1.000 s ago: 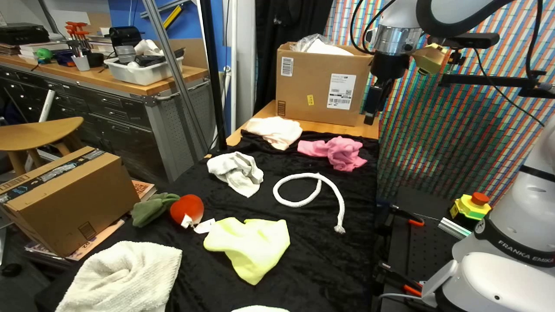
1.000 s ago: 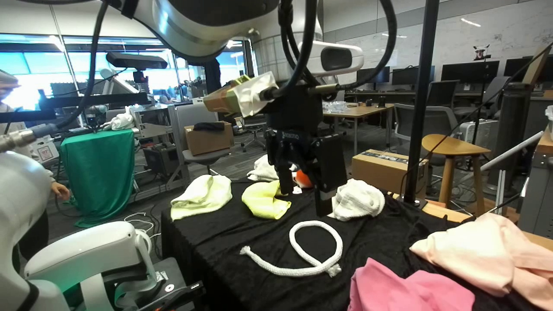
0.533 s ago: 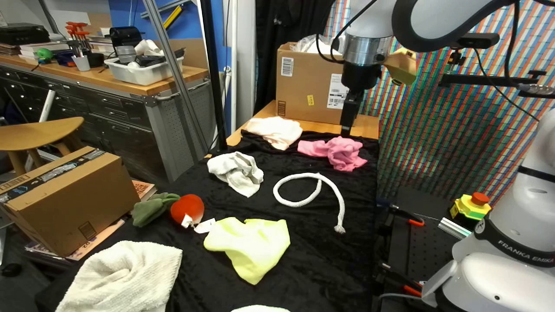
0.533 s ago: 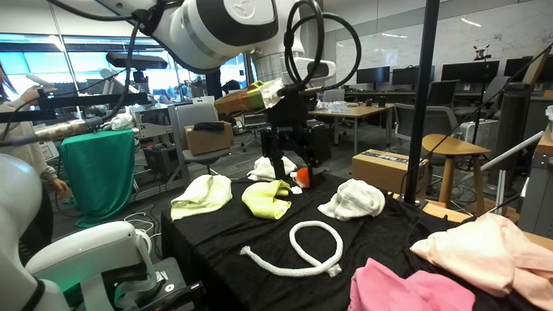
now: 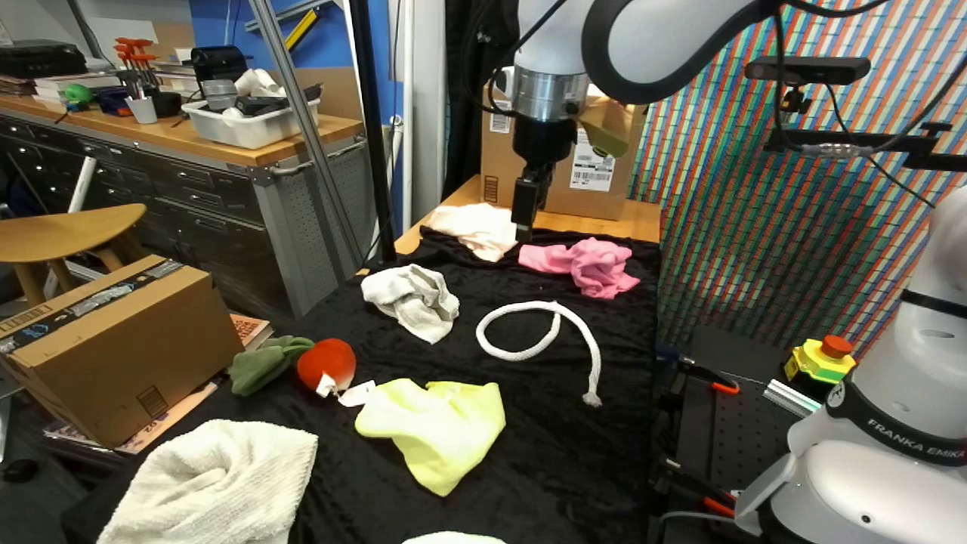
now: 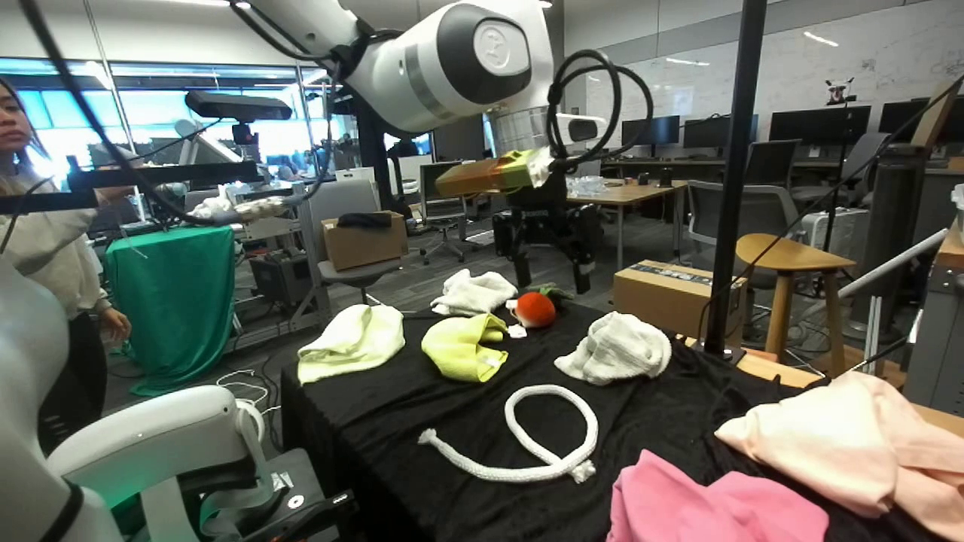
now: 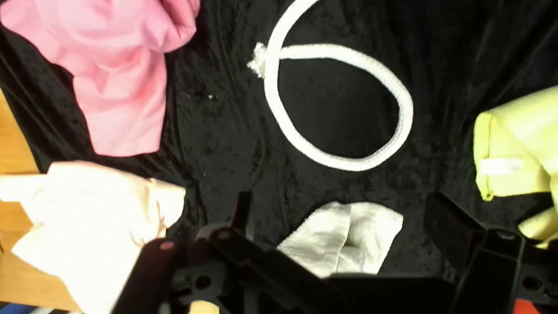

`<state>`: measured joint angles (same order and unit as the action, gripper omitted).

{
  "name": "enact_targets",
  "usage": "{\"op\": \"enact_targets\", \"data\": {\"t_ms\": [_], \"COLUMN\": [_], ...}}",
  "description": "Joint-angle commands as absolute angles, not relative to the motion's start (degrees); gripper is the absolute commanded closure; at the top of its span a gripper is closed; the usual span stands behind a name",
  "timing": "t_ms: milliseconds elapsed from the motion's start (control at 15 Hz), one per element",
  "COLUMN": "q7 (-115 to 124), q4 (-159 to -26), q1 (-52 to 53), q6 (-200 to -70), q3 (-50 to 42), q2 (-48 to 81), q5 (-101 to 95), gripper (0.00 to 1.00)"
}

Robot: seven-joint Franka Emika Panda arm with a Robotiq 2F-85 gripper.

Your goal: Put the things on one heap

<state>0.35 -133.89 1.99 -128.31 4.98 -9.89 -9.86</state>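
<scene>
Jaws: black, pointing downward, parted wide, raised above the wooden surface (image 5: 642, 223); in the wrist view a crumpled off-white towel (image 7: 344, 240) shows between them. Things, each lying in its own place: the said towel; a thick white braided rope (image 7: 348, 164), curled into a loop that crosses itself, near the towel; a rumpled bright pink cloth (image 7: 126, 83); just beside it, apart, a pale peach cloth (image 7: 87, 231), partly on the surface's bare end; a yellow-green cloth (image 6: 452, 346) with an arched fold; near that, a round red plush item (image 5: 326, 364) with a green leaf-like part (image 5: 264, 365) and white tags (image 5: 356, 394); a white textured towel (image 5: 219, 476), lower left in an exterior view; a pale cream-yellow cloth (image 6: 354, 342) at the surface's edge. Covering most of the surface: crinkled black fabric (image 5: 559, 446). Beyond: a large brown cardboard box (image 5: 560, 195) with a white label (image 5: 593, 177), standing on the bare wood at the far end; a second brown box (image 5: 128, 347), sealed with dark printed tape (image 5: 94, 301), beside the surface; a person (image 6: 56, 233) in a pale top, next to a green-draped stand (image 6: 173, 301).
</scene>
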Motion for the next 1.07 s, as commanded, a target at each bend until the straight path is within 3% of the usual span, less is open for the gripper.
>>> {"op": "enact_targets", "data": {"t_ms": [0,1000], "q7": [-3.0,-11.9], "q4": [-120.8,-84.1], "q1": [1.1,-7.9], "q6": [-127.7,-117.1], "q3": [3.0,-2.0], "q2": [0.9,30.6], "q5": [-10.5,-0.2], "gripper": [0.0,0.0]}}
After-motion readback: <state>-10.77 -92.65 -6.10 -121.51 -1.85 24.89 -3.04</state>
